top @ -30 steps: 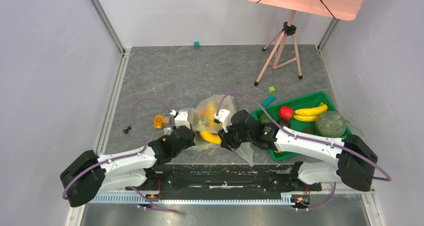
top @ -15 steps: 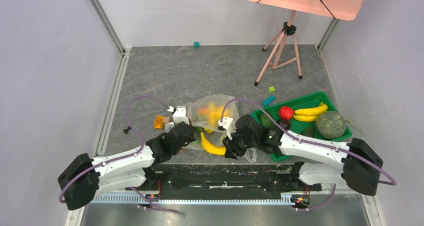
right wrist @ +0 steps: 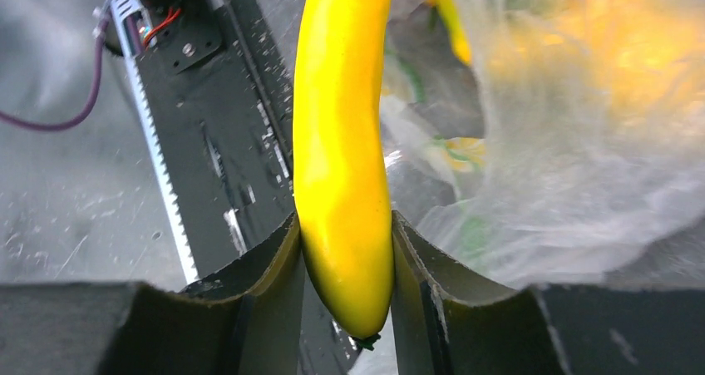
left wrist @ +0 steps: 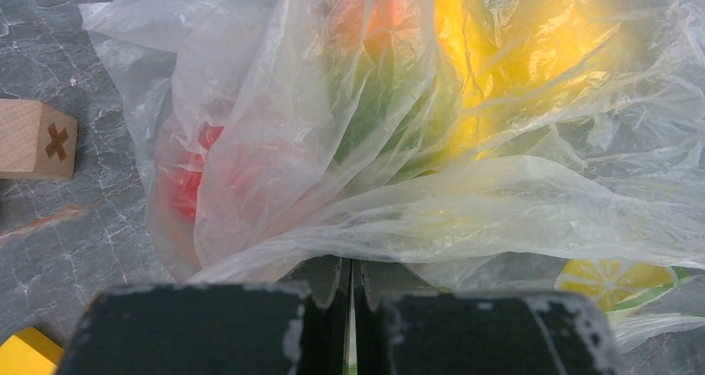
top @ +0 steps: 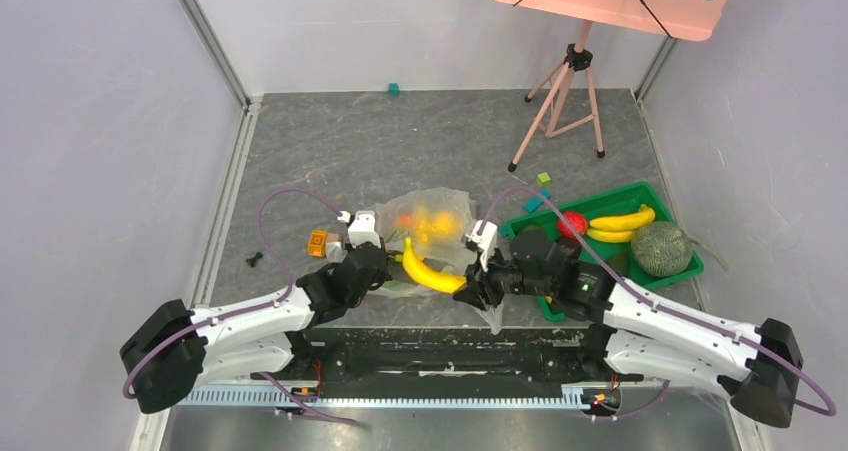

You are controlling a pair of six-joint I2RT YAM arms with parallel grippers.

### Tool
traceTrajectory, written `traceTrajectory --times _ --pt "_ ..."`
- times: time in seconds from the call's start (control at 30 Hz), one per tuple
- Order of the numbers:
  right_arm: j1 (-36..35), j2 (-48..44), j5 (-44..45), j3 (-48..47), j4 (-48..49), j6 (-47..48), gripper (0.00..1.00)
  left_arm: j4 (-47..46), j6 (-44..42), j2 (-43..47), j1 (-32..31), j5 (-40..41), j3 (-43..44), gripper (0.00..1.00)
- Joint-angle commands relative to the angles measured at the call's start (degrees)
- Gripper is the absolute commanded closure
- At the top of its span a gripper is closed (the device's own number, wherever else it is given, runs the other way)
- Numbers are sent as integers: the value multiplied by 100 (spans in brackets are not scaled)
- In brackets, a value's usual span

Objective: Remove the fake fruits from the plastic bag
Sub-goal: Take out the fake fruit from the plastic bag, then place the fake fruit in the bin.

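The transparent plastic bag lies crumpled mid-table, with orange, yellow, red and green fake fruits blurred inside it. My left gripper is shut, pinching a fold of the bag's film at its near left edge. A yellow banana is outside the bag, in front of it. My right gripper is shut on the banana's tip, and the banana sticks out sideways from the fingers. The bag is to the right in that view.
A green tray at the right holds a red fruit, bananas and a melon. A wooden block and an orange block lie left of the bag. A tripod stands behind.
My right gripper has drawn the banana toward the right and up, away from the bag's near edge. The left gripper has stayed shut on the bag, and the bag has shifted slightly.
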State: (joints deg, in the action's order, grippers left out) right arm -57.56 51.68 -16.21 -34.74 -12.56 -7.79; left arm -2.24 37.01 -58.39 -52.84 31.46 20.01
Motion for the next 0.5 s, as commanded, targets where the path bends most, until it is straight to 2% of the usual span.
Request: traceTrajectory --times 0.0,0.47 --pt "160 -316 739 1 101 -113 75 -57 -109 -4 -15 220 180 98" --pt "661 -1140 1904 150 -312 -375 76 -92 -112 -111 -15 145 220 98"
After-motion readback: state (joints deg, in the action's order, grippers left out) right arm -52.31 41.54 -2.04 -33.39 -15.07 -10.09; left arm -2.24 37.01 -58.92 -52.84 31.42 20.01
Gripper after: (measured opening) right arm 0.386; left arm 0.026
